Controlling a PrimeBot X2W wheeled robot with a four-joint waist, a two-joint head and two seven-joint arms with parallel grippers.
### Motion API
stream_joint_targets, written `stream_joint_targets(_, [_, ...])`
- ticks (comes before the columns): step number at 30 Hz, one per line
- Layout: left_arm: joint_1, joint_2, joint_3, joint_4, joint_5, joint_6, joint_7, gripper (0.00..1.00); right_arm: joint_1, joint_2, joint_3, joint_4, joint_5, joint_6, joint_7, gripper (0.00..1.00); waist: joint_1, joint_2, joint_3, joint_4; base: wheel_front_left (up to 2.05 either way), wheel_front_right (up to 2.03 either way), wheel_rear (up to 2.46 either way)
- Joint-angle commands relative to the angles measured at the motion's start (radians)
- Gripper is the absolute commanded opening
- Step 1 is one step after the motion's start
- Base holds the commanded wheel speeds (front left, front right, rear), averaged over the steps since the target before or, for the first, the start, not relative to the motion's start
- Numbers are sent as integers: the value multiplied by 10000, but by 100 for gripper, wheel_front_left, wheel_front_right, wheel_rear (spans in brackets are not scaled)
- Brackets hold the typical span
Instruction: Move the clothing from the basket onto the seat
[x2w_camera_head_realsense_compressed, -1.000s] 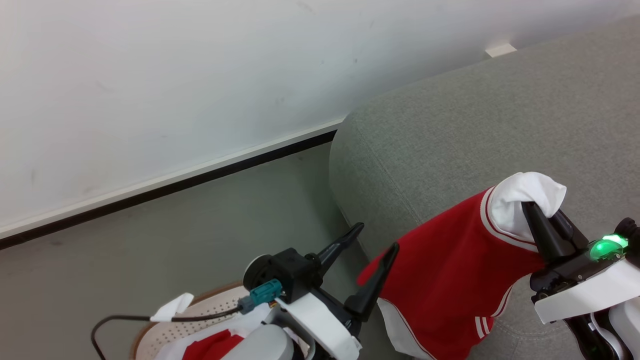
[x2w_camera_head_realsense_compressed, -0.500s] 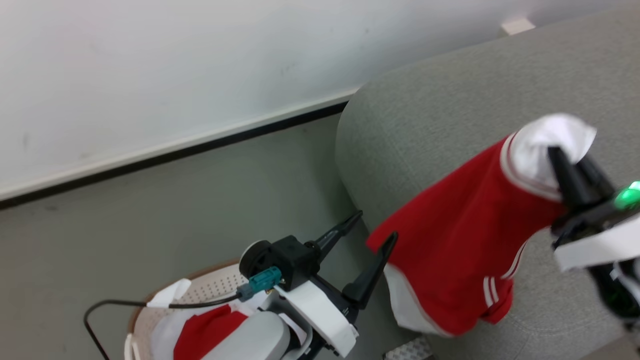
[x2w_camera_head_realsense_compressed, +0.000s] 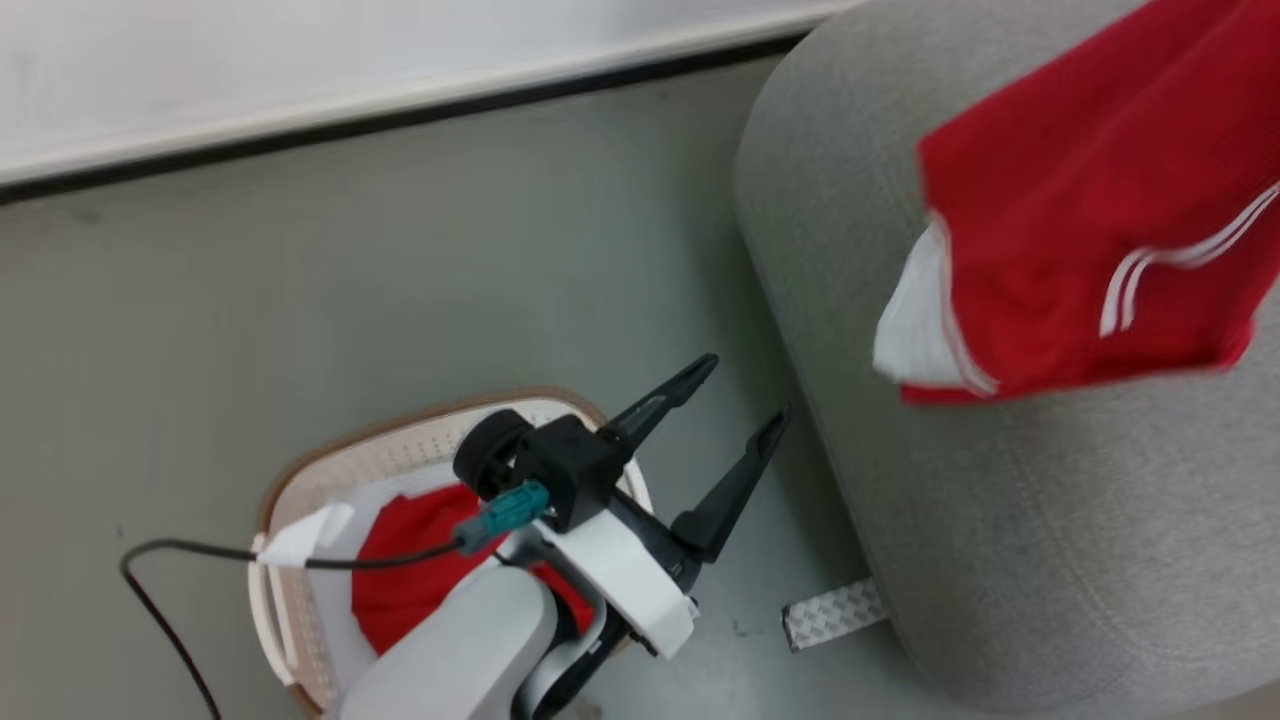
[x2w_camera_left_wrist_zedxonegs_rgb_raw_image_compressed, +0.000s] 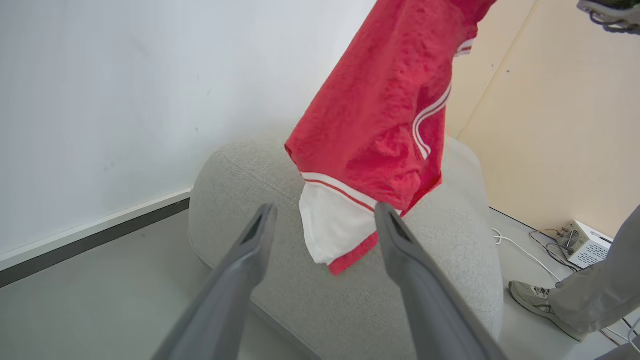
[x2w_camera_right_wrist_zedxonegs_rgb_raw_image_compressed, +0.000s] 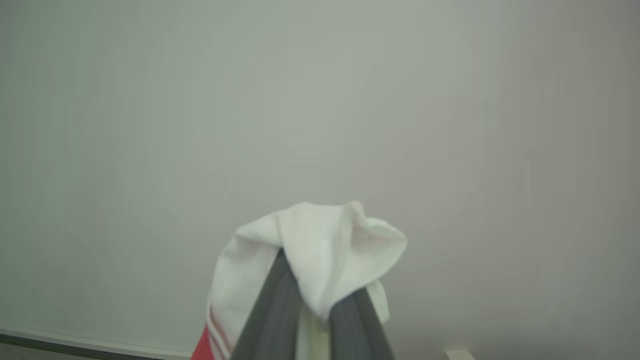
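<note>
A red garment with white stripes and a white panel (x2w_camera_head_realsense_compressed: 1080, 220) hangs in the air above the grey seat (x2w_camera_head_realsense_compressed: 1000, 520). My right gripper (x2w_camera_right_wrist_zedxonegs_rgb_raw_image_compressed: 315, 287) is shut on the garment's white cuff (x2w_camera_right_wrist_zedxonegs_rgb_raw_image_compressed: 330, 240), facing a plain wall. From the left wrist the same garment (x2w_camera_left_wrist_zedxonegs_rgb_raw_image_compressed: 380, 115) dangles over the seat (x2w_camera_left_wrist_zedxonegs_rgb_raw_image_compressed: 450, 280), its lower hem clear of the cushion. My left gripper (x2w_camera_head_realsense_compressed: 746, 386) stands open and empty between the basket and the seat. The cream basket (x2w_camera_head_realsense_compressed: 330, 470) sits on the floor at lower left with more red clothing (x2w_camera_head_realsense_compressed: 410, 570) inside, partly hidden by my left arm.
A wall with a dark baseboard (x2w_camera_head_realsense_compressed: 400, 110) runs behind the floor. A metal strip (x2w_camera_head_realsense_compressed: 835, 615) lies at the seat's base. A black cable (x2w_camera_head_realsense_compressed: 200, 555) trails from my left wrist. A person's leg and shoe (x2w_camera_left_wrist_zedxonegs_rgb_raw_image_compressed: 540, 300) and a white box with cables (x2w_camera_left_wrist_zedxonegs_rgb_raw_image_compressed: 585, 245) are beyond the seat.
The head camera has tilted down, bringing the basket into fuller view. My right gripper has lifted the garment higher, out of the head view's top right. The left gripper stays open.
</note>
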Motion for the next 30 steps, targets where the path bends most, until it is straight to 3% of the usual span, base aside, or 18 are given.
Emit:
stream_joint_targets(1, [-161,145,24,-95,64,-11,48,100,-586,-366,-76,217,-120,-22,32,0,-2,0,638,340,0,0,0])
stream_joint_targets(6, [-380,215,-12,-288,157,5,148,100,-1848,-1219,-342,1215,-801,-22,-337,0,-2,0,1284,657,0,0,0])
stream_joint_targets(10, [-539,299,-19,-431,234,33,220,100,-2613,-1462,-617,2425,-1430,-22,-661,0,-2,0,1784,884,0,0,0])
stream_joint_targets(15, [-719,423,-7,-545,323,58,303,100,-2885,-938,-153,3849,-2151,-22,-595,0,-2,0,2317,1070,0,0,0])
stream_joint_targets(23, [-975,522,-5,-630,403,118,339,100,-2380,289,880,6565,-1961,-23,335,0,-2,0,2967,1382,0,0,0])
stream_joint_targets(30, [-1060,569,3,-634,360,173,296,100,-2275,617,1433,7852,-1691,-22,1211,0,-2,0,3124,1506,0,0,0])
